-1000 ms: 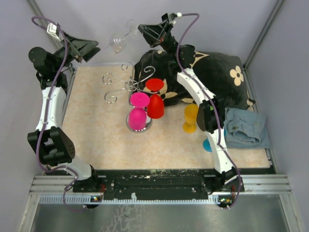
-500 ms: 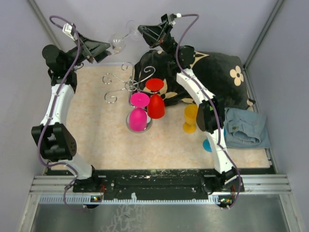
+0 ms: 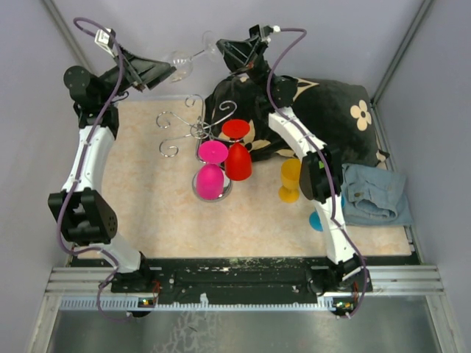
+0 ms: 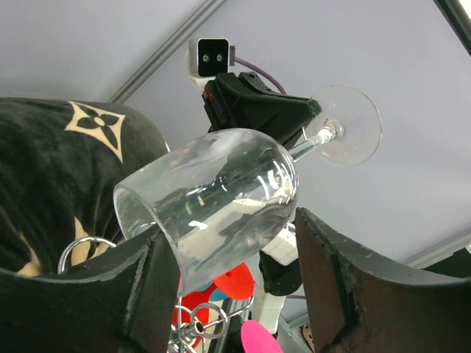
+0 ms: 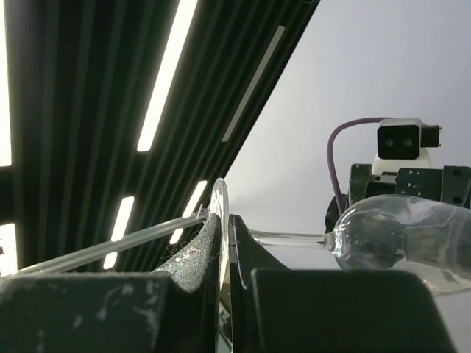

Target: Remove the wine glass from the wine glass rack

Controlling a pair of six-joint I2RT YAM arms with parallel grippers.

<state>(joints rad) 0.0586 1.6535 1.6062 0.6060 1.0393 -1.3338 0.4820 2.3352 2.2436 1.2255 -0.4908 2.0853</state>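
Observation:
A clear wine glass [image 3: 179,65] hangs in the air on its side at the back, above and behind the silver wire wine glass rack [image 3: 193,129]. My right gripper [image 3: 219,50] is shut on the glass's round foot [image 5: 220,220]; the stem and bowl [image 5: 397,232] extend away from it. My left gripper [image 3: 165,72] is open, its jaws on either side of the bowl [image 4: 213,198]; the gripper itself [image 4: 229,228] is not closed on it. The rack's curled hooks [image 4: 193,320] show below the bowl.
A pink glass [image 3: 210,176] and a red glass [image 3: 237,158] are at the rack. A yellow glass [image 3: 290,179] and a blue one [image 3: 316,219] stand to the right. A black patterned cushion [image 3: 331,110] and denim cloth [image 3: 375,195] lie at the back right. Grey walls enclose the table.
My left arm has swung up and right from the left wall until its open jaws straddle the glass bowl. My right gripper has moved the glass slightly.

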